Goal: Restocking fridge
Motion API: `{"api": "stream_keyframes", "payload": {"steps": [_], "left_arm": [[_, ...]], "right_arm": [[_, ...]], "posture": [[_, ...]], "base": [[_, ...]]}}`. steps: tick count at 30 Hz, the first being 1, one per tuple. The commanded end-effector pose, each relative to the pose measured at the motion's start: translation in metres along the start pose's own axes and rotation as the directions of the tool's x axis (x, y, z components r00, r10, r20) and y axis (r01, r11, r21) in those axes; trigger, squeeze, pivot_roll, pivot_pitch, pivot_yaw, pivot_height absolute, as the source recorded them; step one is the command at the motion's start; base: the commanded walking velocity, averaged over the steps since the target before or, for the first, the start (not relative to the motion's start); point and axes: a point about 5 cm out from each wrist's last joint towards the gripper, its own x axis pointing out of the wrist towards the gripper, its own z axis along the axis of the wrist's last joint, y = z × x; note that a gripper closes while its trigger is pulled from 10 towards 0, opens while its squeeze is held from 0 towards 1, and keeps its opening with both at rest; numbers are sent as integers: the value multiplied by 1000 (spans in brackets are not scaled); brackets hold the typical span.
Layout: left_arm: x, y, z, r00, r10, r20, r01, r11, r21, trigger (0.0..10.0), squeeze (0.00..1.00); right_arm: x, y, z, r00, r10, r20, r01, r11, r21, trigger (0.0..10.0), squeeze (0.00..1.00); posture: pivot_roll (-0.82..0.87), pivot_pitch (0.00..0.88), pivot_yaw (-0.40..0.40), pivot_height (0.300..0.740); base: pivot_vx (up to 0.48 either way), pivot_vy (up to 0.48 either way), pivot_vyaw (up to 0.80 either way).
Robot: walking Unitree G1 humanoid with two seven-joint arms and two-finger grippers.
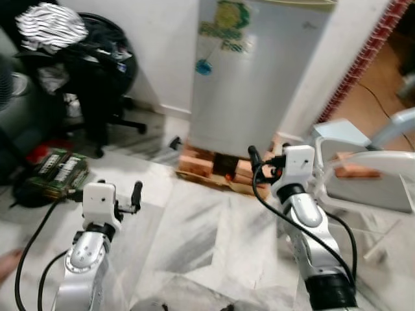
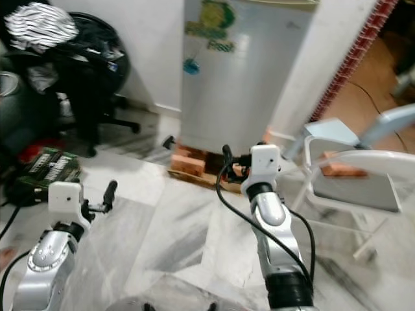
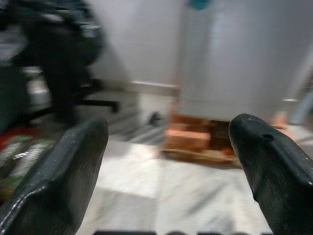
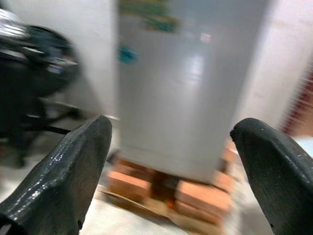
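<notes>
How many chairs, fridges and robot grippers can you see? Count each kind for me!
Chairs: 3, a black office chair, a white folding chair and a light blue chair
Fridges: 1, the grey fridge, door closed
Grippers: 2, the left gripper and the right gripper, both open
Total: 6

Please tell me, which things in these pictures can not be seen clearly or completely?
- Fridge: its top is cut off by the upper edge of both eye views; the door is shut, so its contents are hidden.
- Stickers on the door: too blurred to read.
- Folding chair: cut off by the right edge.
- Bricks under the fridge: smeared by blur in the right wrist view.
- Green packs on the floor: labels too small.
</notes>
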Motion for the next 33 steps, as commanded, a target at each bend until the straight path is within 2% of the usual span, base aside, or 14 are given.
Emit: {"api": "stream_keyframes", "payload": {"steps": [1, 12, 23, 25, 33], "left_arm": [[0, 2, -1, 1000, -8, -5, 8, 1000, 1, 10000, 0], [-1, 0, -3, 1000, -7, -17, 7, 1000, 0, 10000, 0], [0, -2, -2, 1000, -25, -8, 25, 999, 39, 10000, 0], [1, -2, 1, 1000, -23, 20, 21, 996, 90, 10000, 0], [2, -4, 3, 999, -17, 27, 14, 994, 105, 10000, 0]], "right_arm": [[3, 1, 5, 1000, -6, 14, 6, 1000, -2, 10000, 0], [6, -2, 5, 1000, -16, 18, 16, 1000, -15, 10000, 0], [6, -2, 5, 999, -26, 19, 27, 1000, -17, 10000, 0], [6, -2, 4, 999, -30, 18, 30, 999, -18, 10000, 0], [8, -4, 6, 999, -37, 25, 38, 999, -20, 10000, 0]], "posture": [[107, 43, -44, 740], [110, 40, -44, 740], [110, 35, -38, 740], [109, 34, -36, 740], [104, 34, -33, 740]], "base": [[0, 446, -800], [0, 464, -800], [0, 450, -800], [0, 0, -800], [0, 0, -800]]}}
